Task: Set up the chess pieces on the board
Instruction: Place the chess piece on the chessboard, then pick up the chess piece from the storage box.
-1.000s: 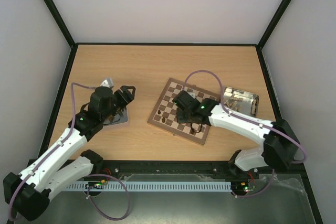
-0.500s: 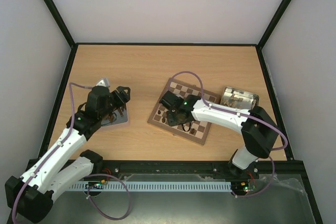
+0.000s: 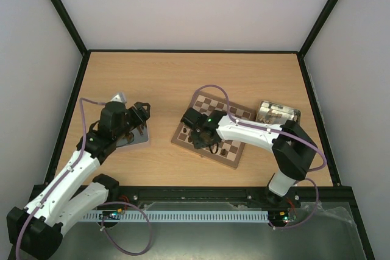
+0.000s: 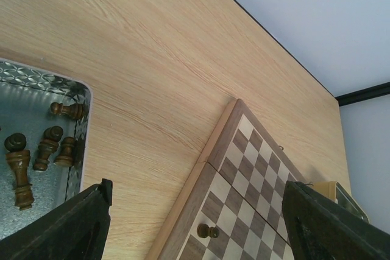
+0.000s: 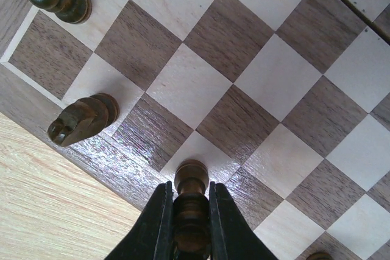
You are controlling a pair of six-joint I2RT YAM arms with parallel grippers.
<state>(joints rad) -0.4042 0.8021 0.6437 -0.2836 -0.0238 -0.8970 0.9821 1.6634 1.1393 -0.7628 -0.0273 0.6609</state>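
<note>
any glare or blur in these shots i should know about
Right wrist: glossy sheen on the board near its edge, and the chess piece in the right gripper is slightly soft. Left wrist: the grey tray glints, and the left gripper is dark and blurred. Top external: even light, but the right-hand tray shines.

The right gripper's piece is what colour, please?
The piece is dark brown, clearest in right wrist view.

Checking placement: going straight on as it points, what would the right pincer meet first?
Probably the board: the chess piece held in the right pincer would touch a cream edge square; depth unclear.
</note>
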